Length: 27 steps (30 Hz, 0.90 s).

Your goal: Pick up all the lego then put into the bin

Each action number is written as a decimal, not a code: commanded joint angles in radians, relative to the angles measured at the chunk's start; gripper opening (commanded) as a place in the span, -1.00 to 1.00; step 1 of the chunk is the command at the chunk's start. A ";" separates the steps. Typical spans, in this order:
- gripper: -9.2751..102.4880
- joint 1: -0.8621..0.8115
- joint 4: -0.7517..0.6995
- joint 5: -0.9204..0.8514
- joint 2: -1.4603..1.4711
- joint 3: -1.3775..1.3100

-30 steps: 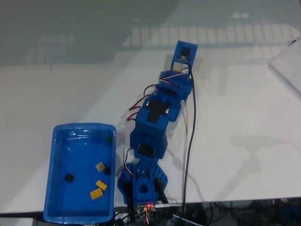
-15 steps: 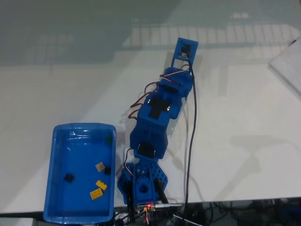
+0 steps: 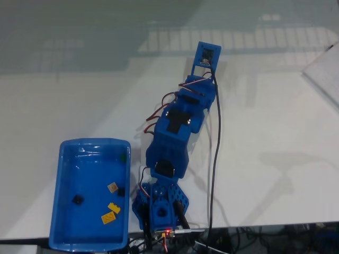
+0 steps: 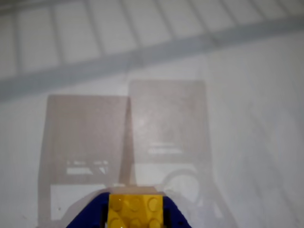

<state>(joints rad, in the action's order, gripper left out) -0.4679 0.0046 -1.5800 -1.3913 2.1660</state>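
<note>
On my wrist feed the hand [image 4: 135,216] is clamped on a yellow lego brick [image 4: 134,211]: glossy plastic, round studs on top, pinched between two blue fingers [image 4: 88,217] at the bottom edge. Below it is the smooth white table [image 4: 237,118], crossed by pale shadows.

In the fixed view the blue arm [image 3: 177,137] stretches away from its base at the near table edge, its blocky plastic segments strung with red and black wires and one long dark cable [image 3: 214,159] trailing down its right side. The hand itself is hidden under the wrist there.

The bin [image 3: 63,211] sits on the table just left of the arm's base, a glossy blue rectangular tub with rounded corners and a raised rim. Inside I count six pieces: two yellow bricks [image 3: 111,212] lying close together, one tan piece [image 3: 112,187], one dark green piece, and two small black pieces [image 3: 78,199], one near the tan piece and one further left.

A flat pale object [image 3: 324,71] pokes in at the right edge of the table; I cannot make out what it is.
</note>
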 commanded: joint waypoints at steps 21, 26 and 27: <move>-0.83 0.669 -0.914 0.477 -1.109 -0.005; -0.81 1.031 -1.243 0.518 -1.292 -0.011; -0.81 1.106 -1.292 0.532 -1.315 -0.012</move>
<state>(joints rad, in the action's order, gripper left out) 0.4495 -1.1904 -1.0723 -2.6446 2.1721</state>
